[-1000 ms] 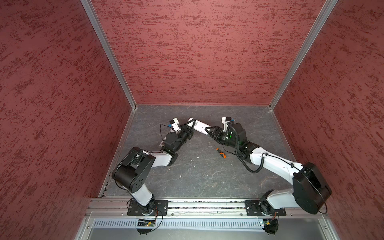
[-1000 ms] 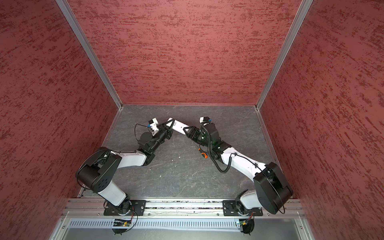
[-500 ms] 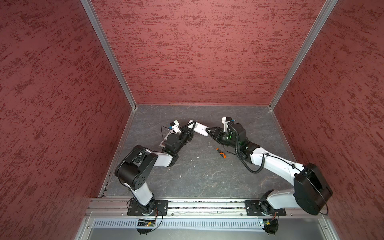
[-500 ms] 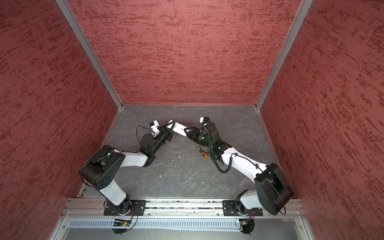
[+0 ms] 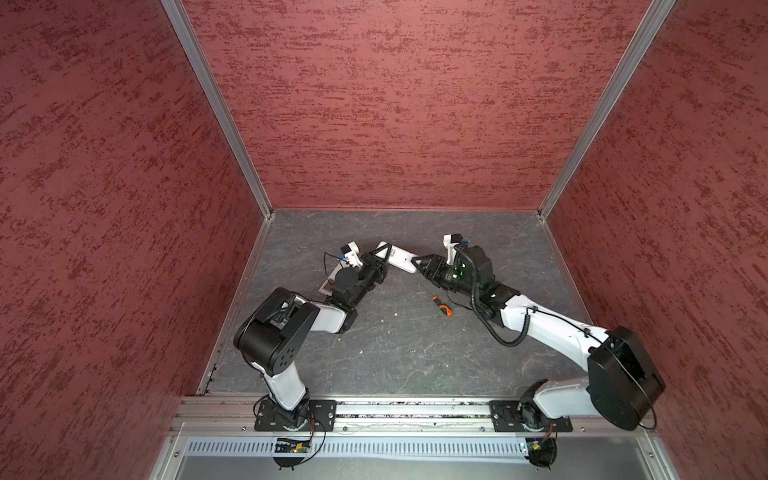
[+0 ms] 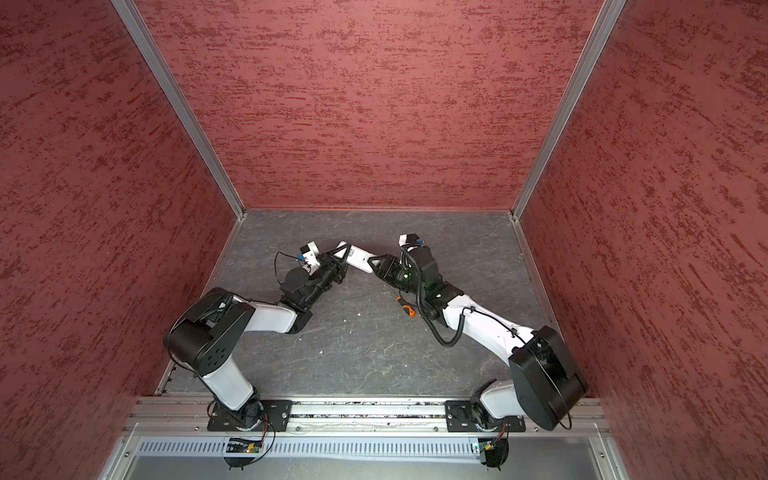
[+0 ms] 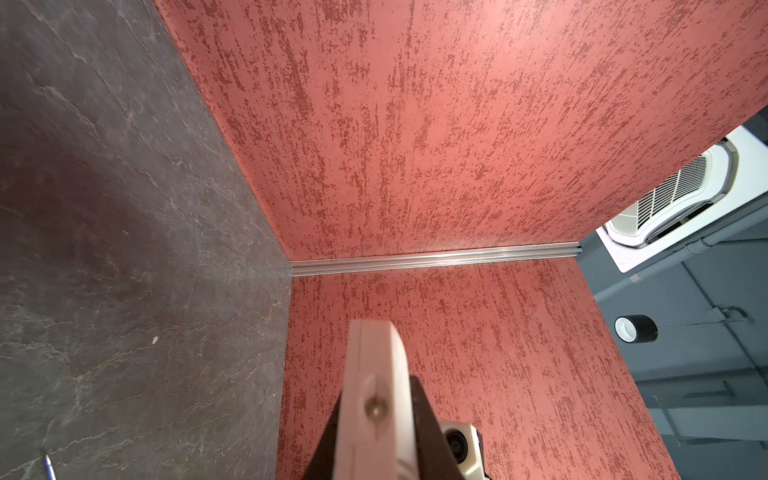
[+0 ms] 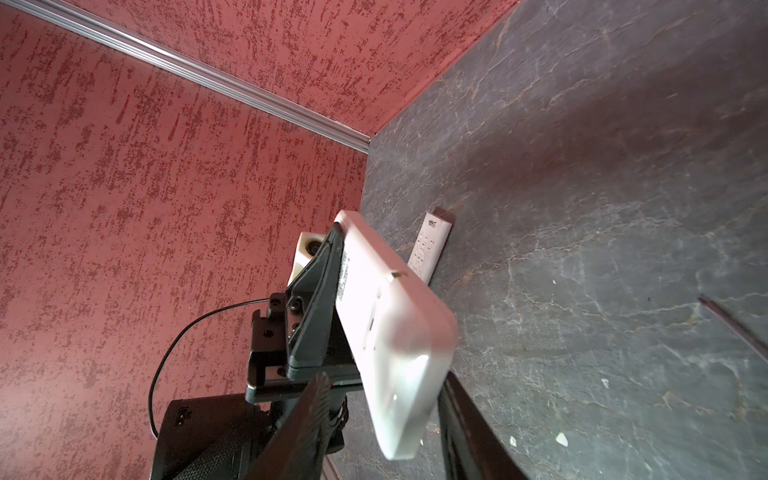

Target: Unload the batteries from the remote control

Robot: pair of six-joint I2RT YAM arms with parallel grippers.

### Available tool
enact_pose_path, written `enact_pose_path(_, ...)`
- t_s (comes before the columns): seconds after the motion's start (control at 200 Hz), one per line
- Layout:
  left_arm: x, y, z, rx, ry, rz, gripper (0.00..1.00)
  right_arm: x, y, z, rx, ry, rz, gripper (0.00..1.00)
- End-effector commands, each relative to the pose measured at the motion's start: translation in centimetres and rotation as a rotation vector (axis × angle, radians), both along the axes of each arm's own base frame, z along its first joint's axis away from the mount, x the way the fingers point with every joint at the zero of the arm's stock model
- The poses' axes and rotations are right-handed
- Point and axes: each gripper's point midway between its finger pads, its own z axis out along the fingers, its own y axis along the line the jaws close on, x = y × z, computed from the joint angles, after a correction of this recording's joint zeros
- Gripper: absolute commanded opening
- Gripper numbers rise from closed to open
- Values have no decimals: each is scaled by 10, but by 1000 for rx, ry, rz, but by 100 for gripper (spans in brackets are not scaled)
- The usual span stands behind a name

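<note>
The batteries do not show; I judge they are inside the remote [image 5: 401, 258], which is held above the table [image 5: 415, 353], its long axis running from one arm across to the other. The left tool [image 5: 384, 257] pinches one end. The free end points into the right tool [image 8: 385, 378], whose jaws stand on both sides of it; whether they press already I cannot tell. To that end the right arm is nearer.
</note>
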Motion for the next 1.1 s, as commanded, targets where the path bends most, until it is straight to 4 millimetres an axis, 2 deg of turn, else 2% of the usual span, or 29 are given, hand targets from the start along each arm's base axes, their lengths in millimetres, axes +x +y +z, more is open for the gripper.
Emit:
enact_pose_path(0.0,-2,-2,5,-18,-30,-6,0,0,-1,10,34,-8,2,43)
enact_pose_path(1.092,-8,-19,13,-2,-65,-42,0,2,6,11,50,-9,25,31)
